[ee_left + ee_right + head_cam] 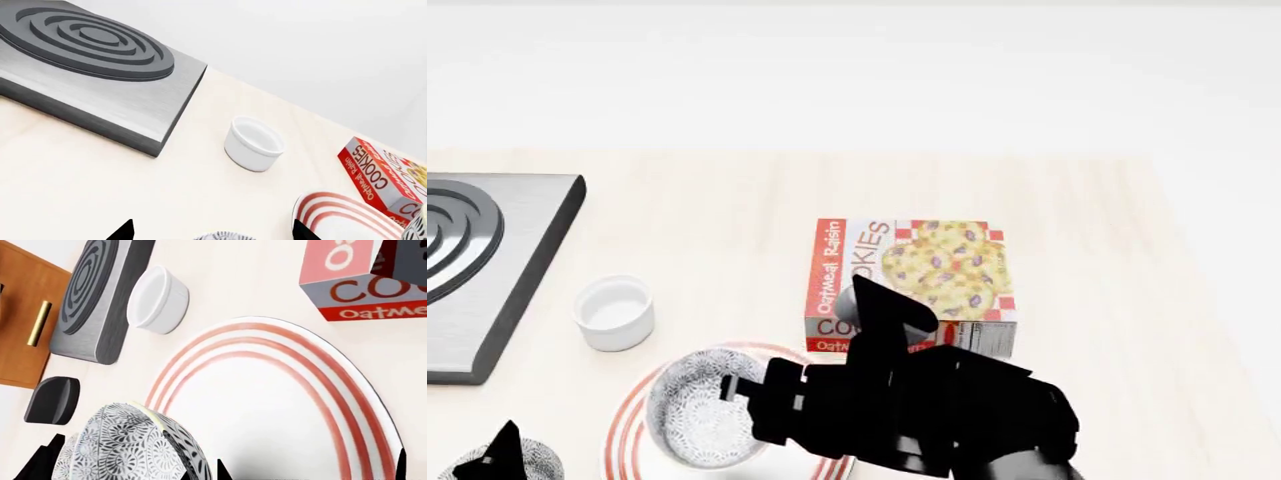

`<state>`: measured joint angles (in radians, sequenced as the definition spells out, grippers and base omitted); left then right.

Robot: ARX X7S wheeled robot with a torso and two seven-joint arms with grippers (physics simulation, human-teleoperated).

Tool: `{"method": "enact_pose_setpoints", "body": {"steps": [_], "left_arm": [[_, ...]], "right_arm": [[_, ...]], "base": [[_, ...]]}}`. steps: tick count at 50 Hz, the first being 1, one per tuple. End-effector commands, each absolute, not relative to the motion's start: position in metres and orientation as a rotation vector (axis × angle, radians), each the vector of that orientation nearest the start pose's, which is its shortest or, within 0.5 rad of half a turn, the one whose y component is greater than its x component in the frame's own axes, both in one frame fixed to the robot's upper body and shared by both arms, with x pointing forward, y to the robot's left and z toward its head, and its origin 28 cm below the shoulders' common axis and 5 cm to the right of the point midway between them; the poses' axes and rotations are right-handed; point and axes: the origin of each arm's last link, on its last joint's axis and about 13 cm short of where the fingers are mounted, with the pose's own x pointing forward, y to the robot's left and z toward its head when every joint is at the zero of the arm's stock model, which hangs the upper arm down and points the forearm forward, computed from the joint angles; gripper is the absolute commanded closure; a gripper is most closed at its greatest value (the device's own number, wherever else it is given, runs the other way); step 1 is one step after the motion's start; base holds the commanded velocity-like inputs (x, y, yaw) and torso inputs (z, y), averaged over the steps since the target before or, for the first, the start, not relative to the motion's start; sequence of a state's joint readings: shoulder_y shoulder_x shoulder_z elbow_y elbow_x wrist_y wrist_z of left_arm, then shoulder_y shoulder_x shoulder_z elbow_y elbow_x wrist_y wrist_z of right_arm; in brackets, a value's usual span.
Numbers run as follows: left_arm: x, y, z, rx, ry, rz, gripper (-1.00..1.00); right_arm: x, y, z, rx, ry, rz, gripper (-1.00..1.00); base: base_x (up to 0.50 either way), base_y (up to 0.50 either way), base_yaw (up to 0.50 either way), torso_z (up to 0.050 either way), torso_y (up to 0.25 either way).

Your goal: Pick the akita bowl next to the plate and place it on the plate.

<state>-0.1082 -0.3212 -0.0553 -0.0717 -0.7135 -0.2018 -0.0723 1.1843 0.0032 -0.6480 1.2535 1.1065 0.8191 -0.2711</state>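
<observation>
Pale wood countertop (1094,300) runs back to a white wall, with a grey stove block (481,270) carrying dark concentric rings at the left edge. Beside the stove stands a small plain white cup (614,313), and farther right lies a red box of oatmeal raisin cookies (914,275), flat on its back. Near the front sits the plate (634,425), white with thin red rings, and one akita bowl (701,408) appears over its left half; from the head view I cannot tell for sure whether it rests on the plate or hangs just above it. The right gripper (747,400) reaches in from the right, its dark body covering much of the plate, and the right wrist view shows the speckled bowl close between the dark fingertips, so it seems clamped on the rim. A second speckled bowl (521,462) sits off the plate at its left, with the left gripper (212,232) above it, fingers spread wide apart and holding nothing.
</observation>
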Motion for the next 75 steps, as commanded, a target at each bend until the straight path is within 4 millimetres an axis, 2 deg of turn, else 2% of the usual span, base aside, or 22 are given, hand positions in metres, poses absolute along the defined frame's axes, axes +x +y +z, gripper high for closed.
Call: {"method": "enact_pose_setpoints", "body": {"steps": [1, 26, 41, 42, 52, 75], "left_arm": [[0.231, 0.285, 0.028, -0.398, 0.142, 0.093, -1.0], [0.231, 0.284, 0.03, -0.4, 0.142, 0.093, -1.0], [0.231, 0.285, 0.029, -0.401, 0.143, 0.092, -1.0], [0.231, 0.285, 0.029, -0.402, 0.143, 0.092, -1.0], [0.231, 0.285, 0.028, -0.402, 0.144, 0.092, -1.0], [0.231, 0.285, 0.029, -0.402, 0.144, 0.093, -1.0]], "right_arm": [[0.371, -0.042, 0.108, 0.563, 0.9, 0.611, 1.0], [0.368, -0.04, 0.098, 0.527, 0.918, 0.602, 1.0], [0.37, -0.037, 0.099, 0.487, 0.88, 0.619, 1.0], [0.371, -0.038, 0.1, 0.485, 0.876, 0.616, -1.0], [0.375, -0.037, 0.11, 0.444, 0.807, 0.65, -1.0], [0.366, -0.043, 0.141, 0.349, 0.702, 0.666, -1.0]], "base": [[0.0, 0.0, 0.0, 0.0, 0.0], [0.0, 0.0, 0.0, 0.0, 0.0], [0.0, 0.0, 0.0, 0.0, 0.0], [0.0, 0.0, 0.0, 0.0, 0.0], [0.0, 0.0, 0.0, 0.0, 0.0], [0.0, 0.0, 0.0, 0.0, 0.0]]}}
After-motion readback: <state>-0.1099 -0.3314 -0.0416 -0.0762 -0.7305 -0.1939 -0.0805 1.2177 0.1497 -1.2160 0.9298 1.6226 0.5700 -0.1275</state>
